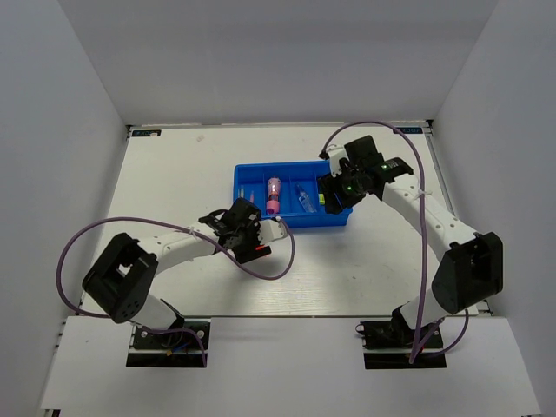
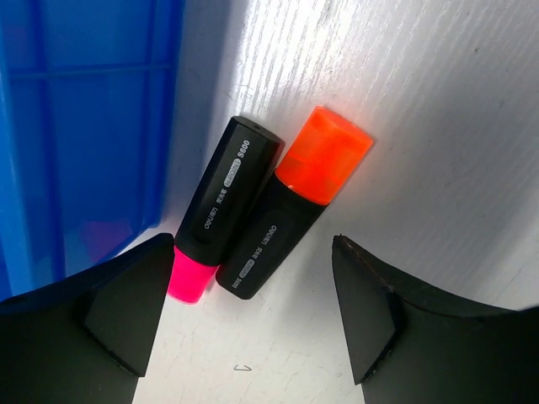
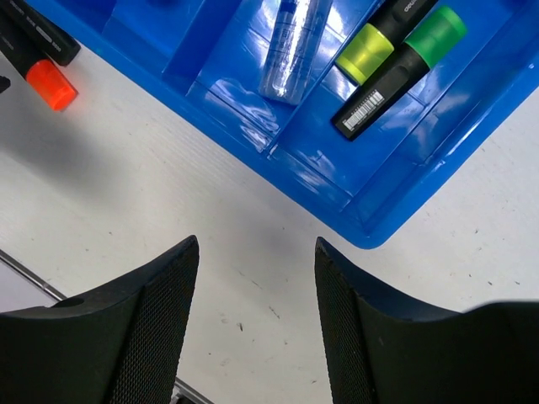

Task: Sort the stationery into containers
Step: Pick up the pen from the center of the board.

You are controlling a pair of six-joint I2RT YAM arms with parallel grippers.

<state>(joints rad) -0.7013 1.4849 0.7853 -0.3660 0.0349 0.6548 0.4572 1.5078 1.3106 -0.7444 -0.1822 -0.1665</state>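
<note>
A pink-capped highlighter [image 2: 221, 210] and an orange-capped highlighter [image 2: 295, 210] lie side by side on the white table, close beside the blue tray [image 2: 84, 126]. My left gripper [image 2: 253, 311] is open and empty just short of them; the pink cap lies by my left finger [image 2: 126, 311]. In the top view it [image 1: 250, 240] is at the tray's front left. The tray [image 3: 253, 109] holds a clear bluish pen [image 3: 290, 46], a yellow-capped highlighter [image 3: 370, 46] and a green-capped one [image 3: 404, 59]. A pink marker [image 1: 273, 195] lies in a middle compartment. My right gripper [image 3: 257, 320] is open and empty above bare table off a tray corner.
The orange cap [image 3: 46, 84] also shows at the right wrist view's top left. White walls enclose the table [image 1: 174, 174] on three sides. A purple cable [image 1: 269, 271] loops along the left arm.
</note>
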